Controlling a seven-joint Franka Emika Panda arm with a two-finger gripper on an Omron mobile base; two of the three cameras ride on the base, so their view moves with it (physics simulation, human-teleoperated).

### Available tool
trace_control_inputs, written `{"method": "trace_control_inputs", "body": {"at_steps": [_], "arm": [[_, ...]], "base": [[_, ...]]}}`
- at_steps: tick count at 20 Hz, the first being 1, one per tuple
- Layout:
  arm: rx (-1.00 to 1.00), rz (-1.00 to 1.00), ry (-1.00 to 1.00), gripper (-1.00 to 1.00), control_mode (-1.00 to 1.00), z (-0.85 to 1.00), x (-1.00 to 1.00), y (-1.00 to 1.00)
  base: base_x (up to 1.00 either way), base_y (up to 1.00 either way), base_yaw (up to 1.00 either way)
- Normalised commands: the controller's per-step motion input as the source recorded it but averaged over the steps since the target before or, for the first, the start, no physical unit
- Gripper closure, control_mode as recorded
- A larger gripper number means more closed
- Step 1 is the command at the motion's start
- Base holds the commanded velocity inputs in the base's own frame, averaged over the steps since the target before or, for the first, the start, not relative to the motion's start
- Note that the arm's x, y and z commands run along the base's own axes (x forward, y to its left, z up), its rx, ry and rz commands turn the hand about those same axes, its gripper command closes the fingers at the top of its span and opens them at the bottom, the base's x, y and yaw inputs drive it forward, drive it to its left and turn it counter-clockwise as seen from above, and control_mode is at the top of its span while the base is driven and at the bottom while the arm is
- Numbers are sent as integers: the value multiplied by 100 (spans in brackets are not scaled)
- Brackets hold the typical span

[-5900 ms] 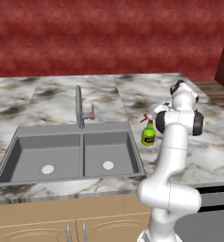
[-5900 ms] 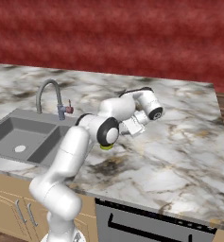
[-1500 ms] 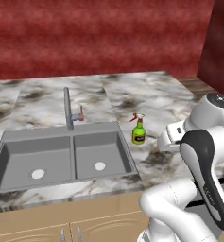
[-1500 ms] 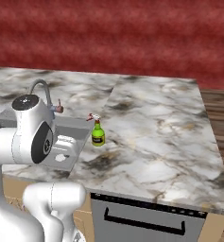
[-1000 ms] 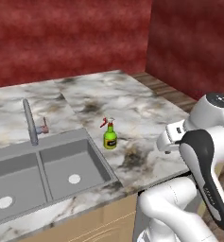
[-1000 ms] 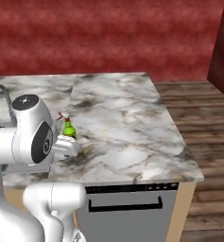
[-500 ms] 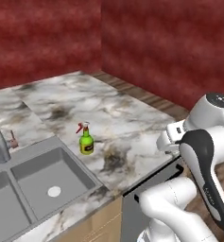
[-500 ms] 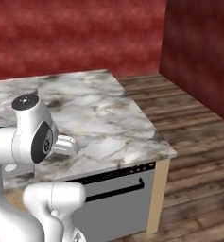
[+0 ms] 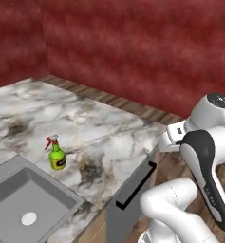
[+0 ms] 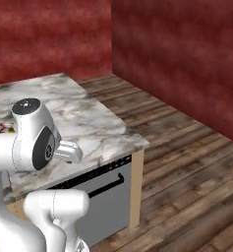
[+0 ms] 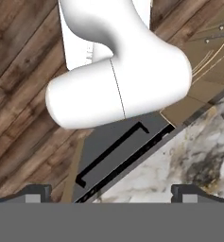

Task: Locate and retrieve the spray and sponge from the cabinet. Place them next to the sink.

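Observation:
The spray [image 9: 57, 154], a small green bottle with a red neck, stands upright on the marble counter [image 9: 99, 128] just beyond the far corner of the grey sink [image 9: 26, 201]. No arm part touches it. My arm is folded up at the right of the left base view, well away from the bottle. In the hand view my gripper [image 11: 111, 193] is open, its fingertips [image 11: 38, 192] wide apart with nothing between them. It looks down at a grey appliance front and the counter's edge. The sponge and the cabinet are out of view.
A grey appliance front with a black bar handle [image 9: 135, 185] sits under the counter's end [image 10: 108, 189]. Wooden floor [image 10: 187, 167] spreads to the right, bounded by red walls [image 10: 187, 54]. The counter ends at a corner [image 10: 137, 142].
The whole picture has swung: the base has turned right, so the sink and spray slid left and the floor came into view. The spray stays put on the counter. The gripper stays open.

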Motion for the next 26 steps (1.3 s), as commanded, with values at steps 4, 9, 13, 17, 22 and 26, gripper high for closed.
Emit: {"method": "trace_control_inputs", "body": {"at_steps": [4, 9, 13, 17, 22, 26], "arm": [[0, 0, 0, -100, 100, 0, 0, 0], [0, 0, 0, -100, 100, 0, 0, 0], [0, 0, 0, -100, 100, 0, 0, 0], [0, 0, 0, -100, 100, 0, 0, 0], [0, 0, 0, -100, 100, 0, 0, 0], [0, 0, 0, -100, 100, 0, 0, 0]], "base": [[14, -16, -41], [21, -20, -38], [19, -31, -37], [11, -29, -40], [11, -25, -41], [2, -20, -45]]}}
